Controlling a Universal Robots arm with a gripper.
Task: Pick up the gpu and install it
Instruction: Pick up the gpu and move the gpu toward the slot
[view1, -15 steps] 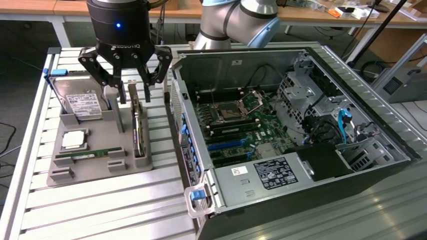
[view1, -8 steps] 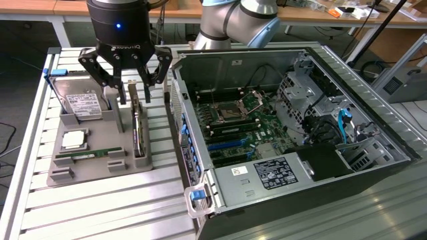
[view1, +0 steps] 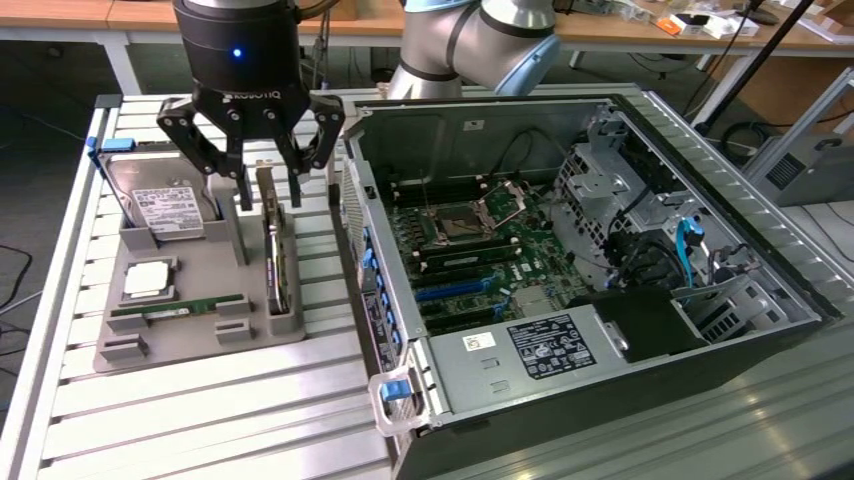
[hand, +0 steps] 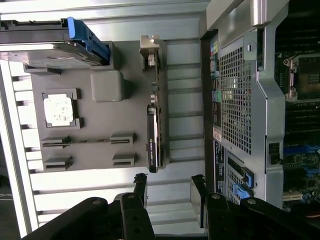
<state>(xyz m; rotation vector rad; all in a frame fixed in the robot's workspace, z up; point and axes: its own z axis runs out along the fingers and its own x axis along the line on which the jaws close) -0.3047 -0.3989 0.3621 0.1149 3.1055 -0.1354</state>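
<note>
a workshop with wooden benches is running along the back, and in front of me a slatted aluminium table (view1: 200, 420) is carrying a grey parts fixture (view1: 194, 275) and, on the exterior view's right, an open computer case (view1: 441, 140) with its motherboard (view1: 467, 250) showing.

the gripper (view1: 254, 175) is hanging over the far end of the fixture with its jaws partly open, gripping nothing. the gpu (view1: 275, 260) is standing on edge in the fixture's slot nearest the case, right under the gripper and stretching from there toward me. its long axis is running along the fixture, parallel to the case's perforated rear panel (hand: 235, 95), so the open fingers (view1: 220, 175) are spanning its thin side. from the wrist camera the gpu (hand: 152, 135) is lining up closer to one finger than to the middle of the gap at the gripper (hand: 169, 187).

the hard drive (view1: 163, 205), cpu (view1: 147, 280) and ram stick (view1: 180, 308) are sitting further toward the exterior view's left.

the card is showing edge-on, so its face is staying out of sight; its far end is showing between the fingers in the exterior view, and i cannot tell how deep it is sitting in the slot.
</note>
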